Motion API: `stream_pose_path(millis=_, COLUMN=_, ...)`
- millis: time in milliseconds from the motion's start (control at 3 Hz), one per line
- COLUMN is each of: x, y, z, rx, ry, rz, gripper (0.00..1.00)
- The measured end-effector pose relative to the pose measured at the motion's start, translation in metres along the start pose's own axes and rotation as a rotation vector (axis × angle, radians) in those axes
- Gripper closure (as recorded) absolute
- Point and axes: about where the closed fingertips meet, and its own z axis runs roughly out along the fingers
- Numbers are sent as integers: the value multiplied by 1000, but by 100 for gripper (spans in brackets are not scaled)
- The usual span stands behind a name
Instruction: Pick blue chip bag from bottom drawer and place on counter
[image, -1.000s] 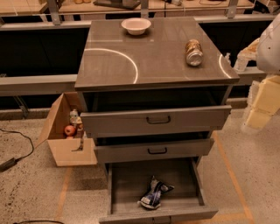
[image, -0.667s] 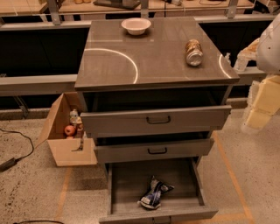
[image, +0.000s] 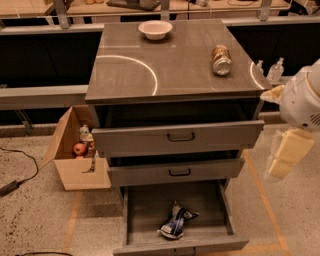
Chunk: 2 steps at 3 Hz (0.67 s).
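The blue chip bag (image: 176, 222) lies crumpled on the floor of the open bottom drawer (image: 145, 210), a little right of its middle and near the low front. The counter (image: 170, 65) is the glossy grey-brown top with white arc lines. My gripper (image: 283, 159) hangs at the right of the cabinet, level with the two upper drawers, below my white arm (image: 302, 102). It is well above and to the right of the bag and holds nothing that I can see.
A white bowl (image: 155, 29) and a tan can (image: 221, 59) lying on its side sit on the counter. The two upper drawers (image: 177, 136) stand partly pulled out. An open cardboard box (image: 75, 150) with small items stands on the floor at the left.
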Motion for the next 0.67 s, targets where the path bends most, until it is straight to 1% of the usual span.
stream_pose_path(millis=333, x=16, y=16, z=58, rx=-40, ry=-96, rz=-44, gripper=0)
stream_pose_path(millis=667, x=36, y=29, z=124, rx=-91, ry=-162, rz=-148, gripper=0)
